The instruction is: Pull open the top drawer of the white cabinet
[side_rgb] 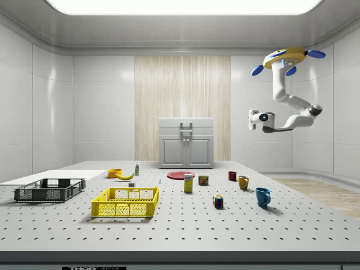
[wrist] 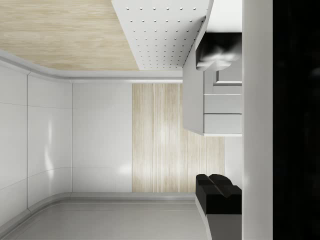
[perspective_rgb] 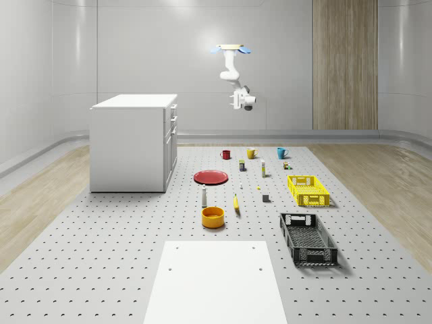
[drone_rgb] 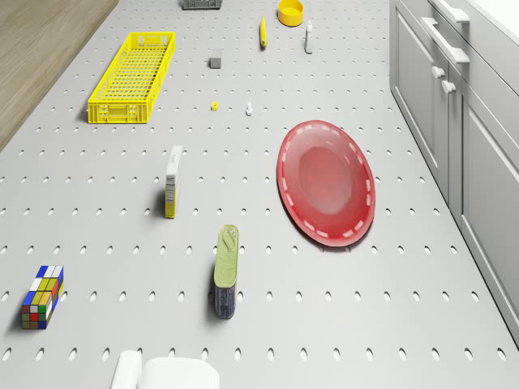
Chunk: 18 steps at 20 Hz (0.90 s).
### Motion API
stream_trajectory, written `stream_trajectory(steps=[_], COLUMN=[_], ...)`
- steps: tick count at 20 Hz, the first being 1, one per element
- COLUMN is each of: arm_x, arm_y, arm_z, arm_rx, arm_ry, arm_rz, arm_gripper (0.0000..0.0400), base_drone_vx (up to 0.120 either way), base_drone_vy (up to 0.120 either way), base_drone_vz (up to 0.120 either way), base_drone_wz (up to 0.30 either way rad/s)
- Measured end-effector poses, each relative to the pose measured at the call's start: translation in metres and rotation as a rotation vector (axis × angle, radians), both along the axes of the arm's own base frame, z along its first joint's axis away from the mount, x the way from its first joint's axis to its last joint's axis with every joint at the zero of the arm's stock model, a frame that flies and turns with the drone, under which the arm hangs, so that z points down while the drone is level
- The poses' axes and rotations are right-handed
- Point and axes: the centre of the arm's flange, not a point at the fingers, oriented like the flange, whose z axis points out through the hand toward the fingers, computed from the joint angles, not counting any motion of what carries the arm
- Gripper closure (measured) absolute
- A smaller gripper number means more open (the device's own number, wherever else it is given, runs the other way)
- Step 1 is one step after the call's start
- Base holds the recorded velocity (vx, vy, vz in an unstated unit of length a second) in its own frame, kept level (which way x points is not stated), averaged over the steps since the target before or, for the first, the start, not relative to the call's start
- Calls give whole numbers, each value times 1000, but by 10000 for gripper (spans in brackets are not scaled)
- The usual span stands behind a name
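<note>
The white cabinet (perspective_rgb: 131,145) stands on the perforated table at the whole-scene view's left, and its drawer front faces that view's right. Its top drawer (side_rgb: 186,123) is shut, with a bar handle (side_rgb: 186,125) at its middle. That handle (drone_rgb: 454,11) also appears in the drone view, above a second drawer and two doors. The drone (perspective_rgb: 233,48) hovers high over the table's far part, well off from the cabinet front. My gripper (side_rgb: 251,120) hangs about level with the cabinet top, pointing toward the cabinet (wrist: 220,107). It is open and empty, a wide gap from the handle.
Between the drone and the cabinet lie a red plate (drone_rgb: 326,183), a can (drone_rgb: 226,271) and a small box (drone_rgb: 173,181), with a Rubik's cube (drone_rgb: 42,297) off to the side away from the cabinet. Three mugs (perspective_rgb: 251,153), a yellow crate (perspective_rgb: 308,190), a black crate (perspective_rgb: 307,238) and an orange bowl (perspective_rgb: 212,217) stand further out.
</note>
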Motion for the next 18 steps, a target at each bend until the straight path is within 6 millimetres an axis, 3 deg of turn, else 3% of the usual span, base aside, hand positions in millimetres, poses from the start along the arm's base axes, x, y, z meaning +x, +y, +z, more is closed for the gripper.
stream_trajectory(steps=[4, 18], arm_x=[0, 0], arm_y=[0, 0], arm_z=[0, 0], arm_rx=[0, 0], arm_ry=[0, 0], arm_rz=[0, 0], arm_gripper=[95, 95], base_drone_vx=[120, 120], base_drone_vy=[-10, -120], base_drone_vz=[0, 0], base_drone_wz=[0, 0])
